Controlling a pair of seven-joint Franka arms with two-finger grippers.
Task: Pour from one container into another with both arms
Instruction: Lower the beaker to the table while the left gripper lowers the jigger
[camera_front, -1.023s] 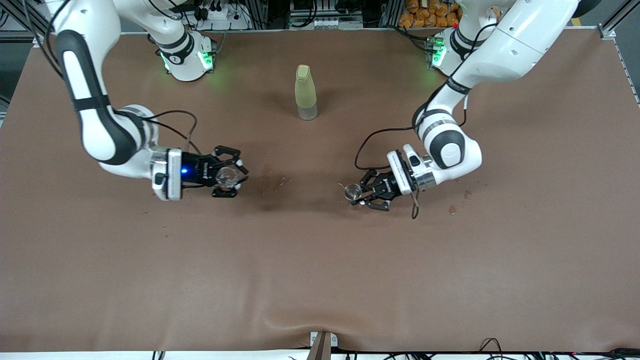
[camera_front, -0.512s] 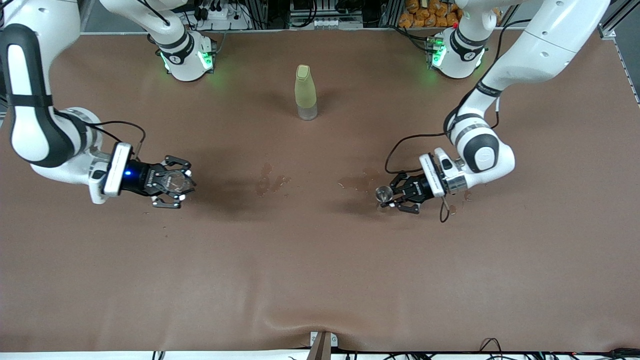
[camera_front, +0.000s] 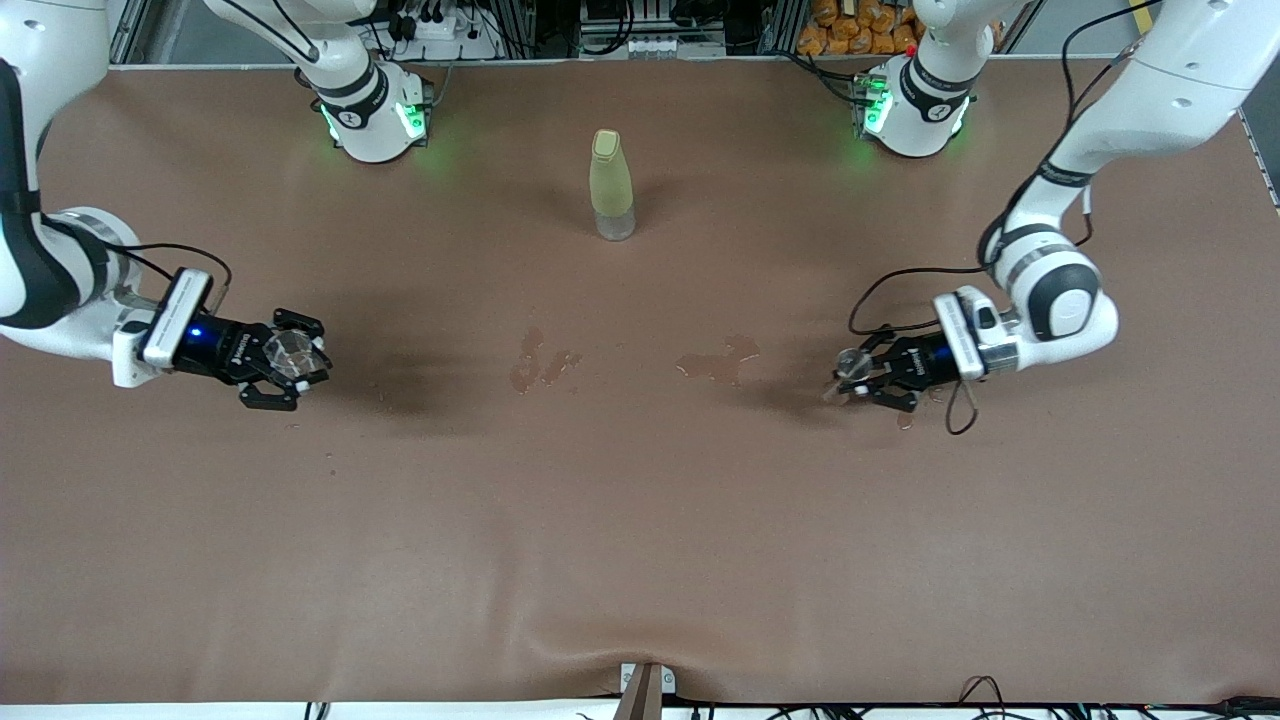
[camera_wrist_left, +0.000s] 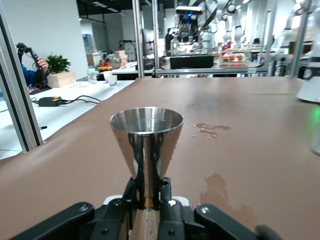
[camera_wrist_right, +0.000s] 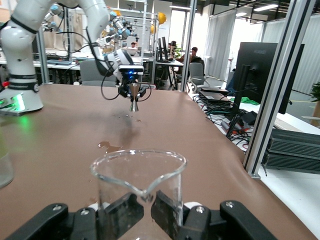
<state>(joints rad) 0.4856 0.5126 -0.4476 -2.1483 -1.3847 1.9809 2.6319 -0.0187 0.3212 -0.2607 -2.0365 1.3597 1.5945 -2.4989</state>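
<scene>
1. The left gripper (camera_front: 852, 377) was over the table (camera_front: 640, 520) toward the left arm's end, at about 4 o'clock from the bottle (camera_front: 611, 185) on the front view's dial. Its fingers were closed narrowly on the waist of a metal jigger (camera_wrist_left: 146, 130), which it held upright.
2. The right gripper (camera_front: 290, 362) was over the table toward the right arm's end, at about 8 o'clock from the bottle. Its fingers were clamped on the lower wall of a glass beaker (camera_wrist_right: 137, 175), which stood upright with its spout facing toward the wrist.
3. The two containers were well apart, with the bottle standing untouched between the arm bases.
4. Two wet patches (camera_front: 540, 358) (camera_front: 718, 362) lay on the table between the grippers, at about 6 o'clock from the bottle.
5. Whether either container held liquid could not be determined. The visible upper part of the beaker showed none.
6. Judged step: both containers were gripped and neither was tilted, so no pour was in hand at this moment.
7. Judged next move: a pour would call for bringing both grippers toward the table's middle. The jigger's rim should be set just above the beaker's mouth, and the left wrist then rolled slowly.
8. Caution: the beaker's mouth was narrow, and the patches suggested that a misaligned pour would spill.
</scene>
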